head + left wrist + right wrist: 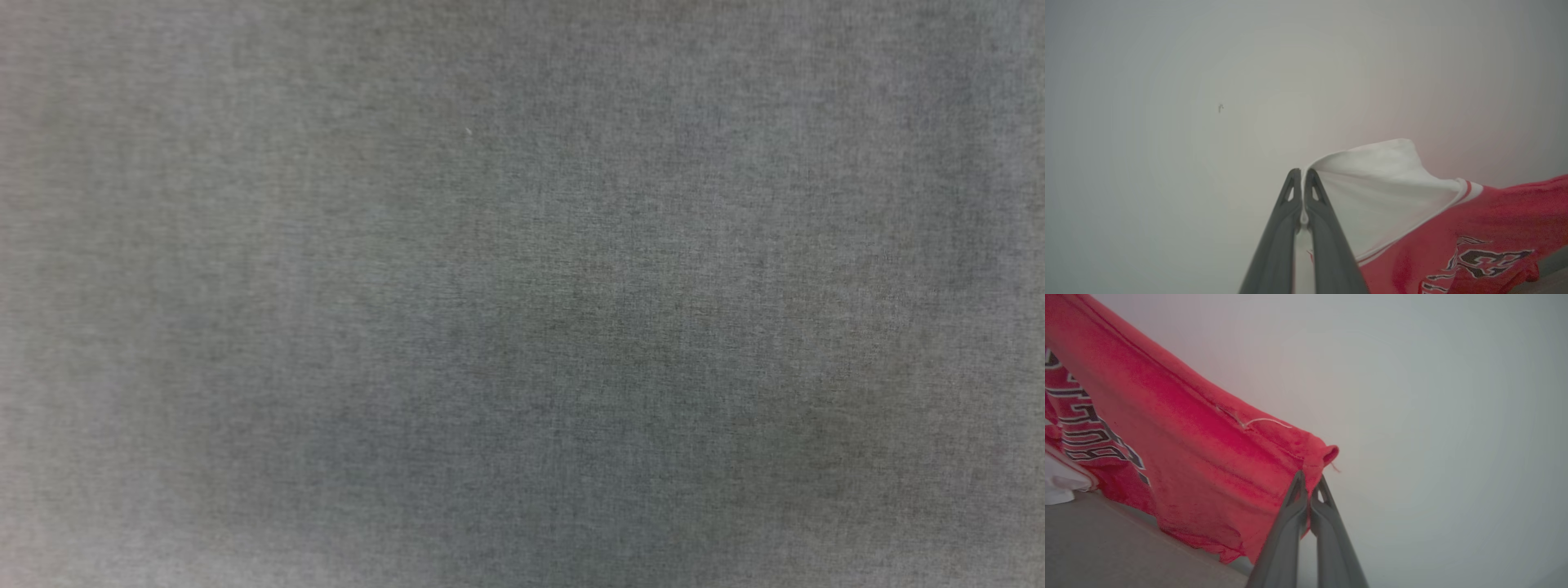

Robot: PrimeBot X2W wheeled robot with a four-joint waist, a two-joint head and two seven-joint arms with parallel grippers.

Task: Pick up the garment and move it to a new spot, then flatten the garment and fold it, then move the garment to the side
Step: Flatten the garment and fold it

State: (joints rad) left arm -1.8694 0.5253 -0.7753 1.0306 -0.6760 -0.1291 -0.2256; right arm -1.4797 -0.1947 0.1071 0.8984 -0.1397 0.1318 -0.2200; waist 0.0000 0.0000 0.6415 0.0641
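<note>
Garment (1188, 457) held above bench (1106, 547), left tool (1302, 175) pinching sleeve (1380, 183), right tool (1310, 479) pinching hem (1327, 453); keep taut while lowering.

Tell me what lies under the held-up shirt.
A bare grey surface shows under the shirt, which hangs from the left fingers and right fingers. Anything beneath its sagging lower folds is hidden.
</note>
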